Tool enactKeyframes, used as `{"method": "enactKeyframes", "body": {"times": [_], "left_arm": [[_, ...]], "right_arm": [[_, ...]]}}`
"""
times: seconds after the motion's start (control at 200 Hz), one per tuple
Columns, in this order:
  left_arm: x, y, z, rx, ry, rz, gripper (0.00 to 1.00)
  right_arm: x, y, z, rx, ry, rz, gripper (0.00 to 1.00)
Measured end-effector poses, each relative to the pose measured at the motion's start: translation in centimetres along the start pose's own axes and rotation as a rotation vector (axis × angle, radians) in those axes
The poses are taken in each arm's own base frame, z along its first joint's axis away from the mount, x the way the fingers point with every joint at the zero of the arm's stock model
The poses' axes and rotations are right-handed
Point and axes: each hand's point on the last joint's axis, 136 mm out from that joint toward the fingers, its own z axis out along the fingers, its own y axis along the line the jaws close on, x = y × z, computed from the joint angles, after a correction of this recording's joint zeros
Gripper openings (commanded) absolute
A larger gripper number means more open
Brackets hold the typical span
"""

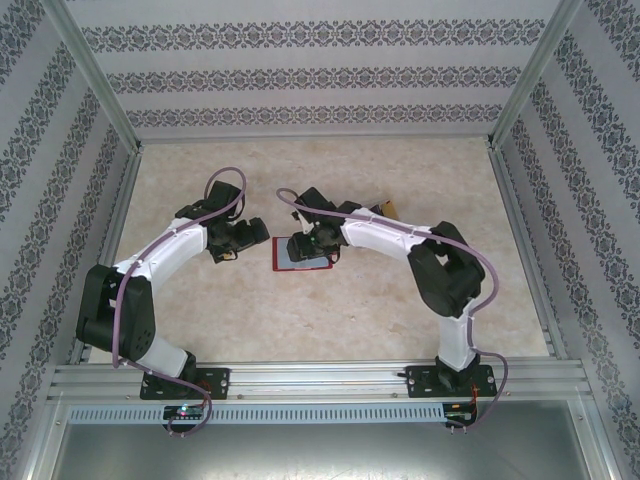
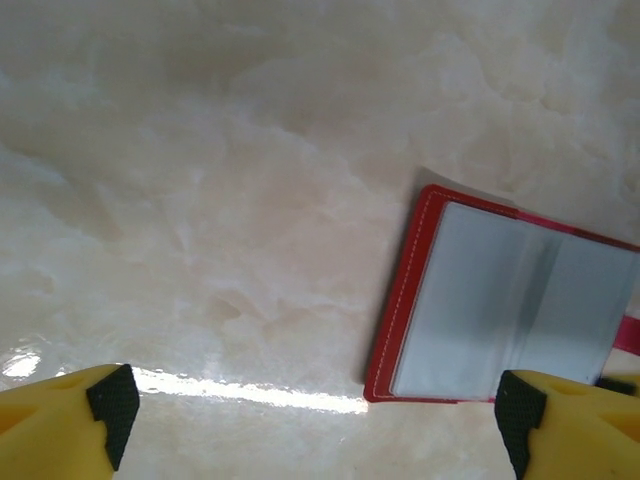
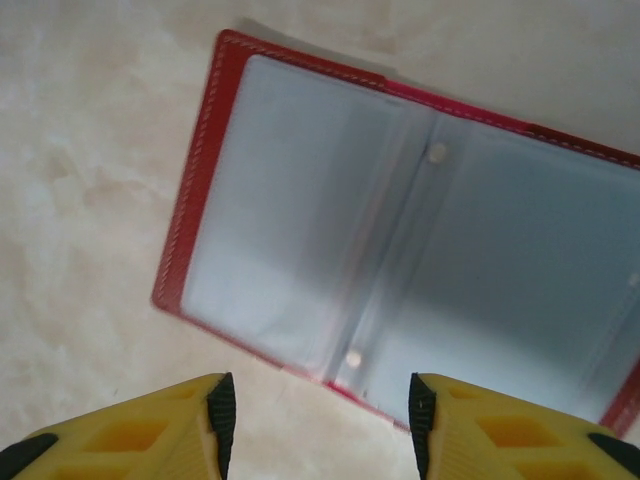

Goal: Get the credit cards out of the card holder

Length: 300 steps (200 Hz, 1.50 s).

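Both empty: left hand [image 2: 315, 415] wide, right hand [image 3: 320, 420] narrower, over the unfolded card holder [image 3: 400, 220], flat on the surface [image 2: 200, 200].

Card holder [image 1: 298, 262] lies flat & open. Right gripper [image 3: 318, 410] hangs over it, jaws apart; its arm blocks holder's right side. Left gripper [image 2: 315, 405] sits just left of holder, jaws wide. Table [image 1: 330, 330] in front of & behind holder: free to pass.
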Motion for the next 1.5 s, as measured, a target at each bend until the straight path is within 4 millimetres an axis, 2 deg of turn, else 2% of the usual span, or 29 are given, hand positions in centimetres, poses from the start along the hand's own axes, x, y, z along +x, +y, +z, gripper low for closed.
{"method": "enactKeyframes", "body": {"times": [0.17, 0.38, 0.5, 0.724, 0.964, 1.094, 1.234, 1.499], "left_arm": [[0.2, -1.2, 0.1, 0.065, 0.020, -0.015, 0.69], [1.1, -2.5, 1.6, 0.149, 0.086, -0.039, 0.43], [1.8, -3.1, 2.6, 0.176, 0.126, -0.041, 0.36], [2.9, -4.3, 4.5, 0.204, 0.178, -0.020, 0.32], [4.6, -4.0, 7.2, 0.172, 0.257, -0.020, 0.28], [4.4, -4.3, 7.6, 0.173, 0.262, -0.018, 0.24], [4.0, -4.7, 7.7, 0.179, 0.260, -0.016, 0.24], [3.8, -5.0, 8.1, 0.180, 0.271, -0.018, 0.31]], "right_arm": [[-0.5, -0.5, 1.8, 0.021, 0.028, 0.030, 0.43], [0.1, -1.6, 2.5, 0.042, 0.059, 0.051, 0.40], [0.4, -1.9, 3.0, 0.049, 0.073, 0.056, 0.38], [0.3, -2.1, 3.0, 0.051, 0.073, 0.059, 0.36], [0.3, -2.1, 3.0, 0.052, 0.073, 0.060, 0.35], [0.3, -2.4, 3.0, 0.051, 0.074, 0.066, 0.34], [0.3, -2.5, 3.1, 0.047, 0.074, 0.069, 0.33], [0.3, -2.6, 3.1, 0.030, 0.079, 0.079, 0.33]]}}
